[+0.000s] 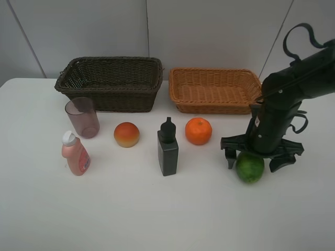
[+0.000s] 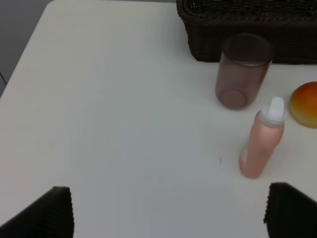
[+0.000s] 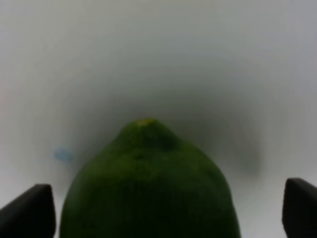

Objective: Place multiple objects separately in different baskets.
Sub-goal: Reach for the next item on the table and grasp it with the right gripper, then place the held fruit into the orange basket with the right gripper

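The right end effector (image 1: 252, 163) stands wide, one finger on each side of the green fruit (image 1: 249, 168). The fruit rests on the counter (image 1: 157, 214) at the right end of the row. The fingers straddle it without gripping, apparently lined up for a grasp. The dark basket (image 1: 110, 99) and the tan basket (image 1: 214, 107) sit behind the row, and no object shows in either. The left end effector (image 2: 171, 212) hangs wide and holds nothing, near the pink bottle (image 2: 260, 144), likely waiting its turn.

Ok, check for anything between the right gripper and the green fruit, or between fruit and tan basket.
Nothing visible: the right gripper hangs with open jaws straddling the green fruit, and bare table leads to the tan basket.
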Action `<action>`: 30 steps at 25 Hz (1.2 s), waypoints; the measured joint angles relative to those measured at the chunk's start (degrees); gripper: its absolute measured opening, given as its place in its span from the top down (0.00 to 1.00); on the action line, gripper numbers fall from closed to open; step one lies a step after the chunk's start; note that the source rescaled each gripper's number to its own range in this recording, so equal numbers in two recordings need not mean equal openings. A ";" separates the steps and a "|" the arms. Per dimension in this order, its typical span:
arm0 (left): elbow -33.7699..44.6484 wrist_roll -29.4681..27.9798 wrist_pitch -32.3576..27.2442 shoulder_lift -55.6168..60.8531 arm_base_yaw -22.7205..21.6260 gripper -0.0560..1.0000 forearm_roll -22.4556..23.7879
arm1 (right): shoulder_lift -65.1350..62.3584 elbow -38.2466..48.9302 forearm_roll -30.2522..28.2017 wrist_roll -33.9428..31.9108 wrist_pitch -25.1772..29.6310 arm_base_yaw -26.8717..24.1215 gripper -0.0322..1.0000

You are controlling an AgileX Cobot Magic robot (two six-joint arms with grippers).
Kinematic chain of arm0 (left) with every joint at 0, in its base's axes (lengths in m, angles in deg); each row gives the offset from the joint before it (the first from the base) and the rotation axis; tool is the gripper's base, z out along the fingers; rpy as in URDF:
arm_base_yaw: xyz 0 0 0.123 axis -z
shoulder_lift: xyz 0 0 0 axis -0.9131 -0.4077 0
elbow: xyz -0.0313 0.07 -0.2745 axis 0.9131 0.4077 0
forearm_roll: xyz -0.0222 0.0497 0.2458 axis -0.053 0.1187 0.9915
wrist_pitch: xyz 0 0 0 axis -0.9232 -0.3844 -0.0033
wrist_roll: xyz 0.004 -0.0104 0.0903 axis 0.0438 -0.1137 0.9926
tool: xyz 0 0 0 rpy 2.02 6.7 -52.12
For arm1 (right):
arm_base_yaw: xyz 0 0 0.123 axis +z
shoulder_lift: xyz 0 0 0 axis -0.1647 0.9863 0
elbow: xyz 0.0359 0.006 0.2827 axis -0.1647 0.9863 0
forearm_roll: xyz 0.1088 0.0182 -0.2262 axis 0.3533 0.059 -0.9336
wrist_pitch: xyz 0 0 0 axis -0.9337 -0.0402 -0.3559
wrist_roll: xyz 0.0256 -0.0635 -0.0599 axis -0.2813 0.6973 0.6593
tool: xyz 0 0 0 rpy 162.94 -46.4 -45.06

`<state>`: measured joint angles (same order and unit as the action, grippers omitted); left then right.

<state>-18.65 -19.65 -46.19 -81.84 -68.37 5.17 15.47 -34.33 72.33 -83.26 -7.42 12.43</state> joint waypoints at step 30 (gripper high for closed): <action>0.00 0.00 0.00 0.00 0.00 0.00 0.00 | 1.33 -0.04 0.64 1.47 -0.52 0.00 0.56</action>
<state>-18.65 -19.65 -46.19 -81.84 -68.37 5.17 16.80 -34.37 72.97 -81.79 -7.94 12.43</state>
